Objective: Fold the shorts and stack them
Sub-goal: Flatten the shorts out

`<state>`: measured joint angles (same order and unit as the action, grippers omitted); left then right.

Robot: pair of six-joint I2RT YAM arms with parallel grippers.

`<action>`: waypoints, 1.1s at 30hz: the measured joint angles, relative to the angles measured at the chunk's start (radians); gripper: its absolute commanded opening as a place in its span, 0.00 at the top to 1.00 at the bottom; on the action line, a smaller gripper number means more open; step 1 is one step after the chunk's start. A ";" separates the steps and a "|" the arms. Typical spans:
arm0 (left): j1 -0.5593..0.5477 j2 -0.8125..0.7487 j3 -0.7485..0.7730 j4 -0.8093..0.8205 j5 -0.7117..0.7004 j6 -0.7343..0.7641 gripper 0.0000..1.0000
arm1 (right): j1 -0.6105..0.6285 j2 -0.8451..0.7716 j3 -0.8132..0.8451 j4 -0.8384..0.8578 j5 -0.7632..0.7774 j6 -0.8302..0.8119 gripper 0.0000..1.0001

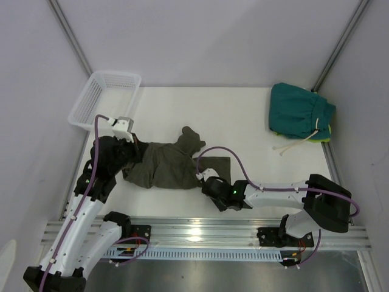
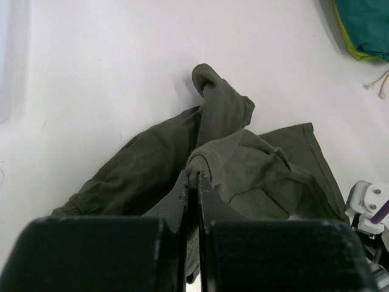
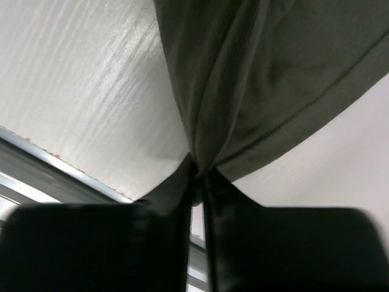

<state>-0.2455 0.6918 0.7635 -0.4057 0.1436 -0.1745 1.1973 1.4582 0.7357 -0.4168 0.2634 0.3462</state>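
Ines: Closest in, the right claw point(image 3: 197, 173) has its fingers pinched tight on a bunched edge of the olive shorts point(image 3: 261, 79), just past the rail point(image 3: 27, 164) at the near edge of the surface point(image 3: 91, 73).

Rolf: And the other arm?

Ines: The left claw point(image 2: 191, 176) is closed too, with a fold of the same cloth nipped at its tips. Both arms have hold of one garment, the right at its near right corner and the left at its left end.

Rolf: Is that pair folded?

Ines: Not as far as the overhead view shows. It lies rumpled on the near-middle of the surface, with one part twisted up toward the far side and a flatter flap out to the right. No clean fold is visible.

Rolf: Is anything finished?

Ines: At the far right, well apart, the teal pair point(image 1: 301, 109) lies folded, its white drawstring point(image 1: 298, 143) trailing toward the near side. A yellow-green edge point(image 1: 326, 135) shows beneath it, but what that is cannot be told. This looks like the start of the stack.

Rolf: So what is left?

Ines: Most of the second pair's work, by her reckoning: spreading it flat, folding it, and carrying it across onto the teal pair. A white basket point(image 1: 115, 74) sits at the far left corner, apart from all this.
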 measured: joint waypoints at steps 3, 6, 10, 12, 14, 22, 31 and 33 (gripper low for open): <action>0.002 0.000 0.003 -0.002 0.000 0.000 1.00 | 0.002 -0.011 0.016 -0.026 0.036 0.010 1.00; 0.006 0.005 0.018 -0.003 0.000 0.000 1.00 | -0.055 -0.054 0.086 -0.095 0.040 0.003 1.00; 0.017 0.048 0.057 0.014 0.002 -0.015 1.00 | -0.298 -0.102 0.287 -0.150 0.006 -0.038 1.00; 0.023 0.106 0.102 0.037 0.008 -0.031 1.00 | -0.451 -0.100 0.408 -0.158 -0.022 -0.077 1.00; 0.031 0.174 0.163 0.063 0.017 -0.042 1.00 | -0.579 -0.081 0.523 -0.160 -0.048 -0.114 1.00; 0.128 0.688 0.783 0.120 0.117 -0.108 1.00 | -0.874 0.278 1.226 -0.249 -0.195 -0.174 1.00; 0.139 0.513 0.806 0.282 0.263 -0.235 1.00 | -0.916 0.043 1.127 -0.155 -0.284 -0.187 1.00; 0.139 0.358 0.669 0.332 0.286 -0.266 1.00 | -0.915 -0.121 0.983 -0.106 -0.299 -0.187 1.00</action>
<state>-0.1062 1.0496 1.4326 -0.0738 0.4301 -0.4408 0.2821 1.3369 1.7187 -0.5224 -0.0357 0.1593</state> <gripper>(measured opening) 0.019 0.010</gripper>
